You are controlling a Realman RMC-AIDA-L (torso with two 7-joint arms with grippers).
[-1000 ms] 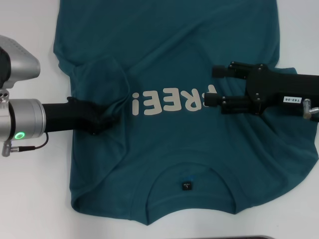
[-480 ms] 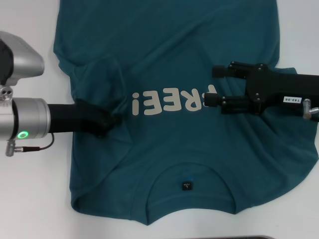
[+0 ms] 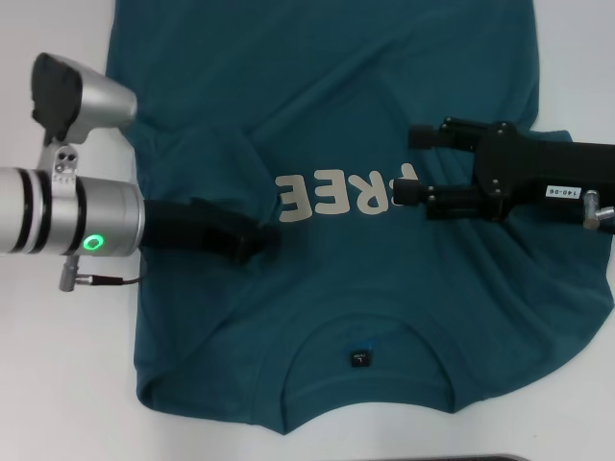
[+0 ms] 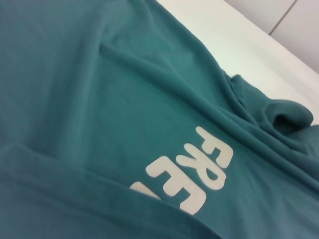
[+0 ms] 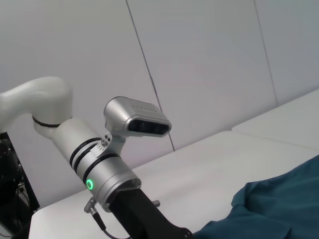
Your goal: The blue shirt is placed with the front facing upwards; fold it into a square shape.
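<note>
Looking down from the head camera, we saw one blue shirt [image 3: 384,288] spread front-up on the white tabletop [image 3: 58,384], its collar and one small black neck label [image 3: 359,358] at the edge nearest the robot. We counted two hands over it. The left hand [image 3: 258,240] lay just beside the start of the cream lettering [image 3: 336,195], its tip buried under a doubled-over flap of the shirt's sleeve side that covered part of the word; whether its fingers were together or apart there, we could not tell. The right hand [image 3: 415,163] sat at the other end of the lettering with its two fingers [image 3: 432,135] apart, one above and one level with the letters, holding nothing. In the left wrist view the lettering [image 4: 192,174] showed partly tucked under one folded hem.
</note>
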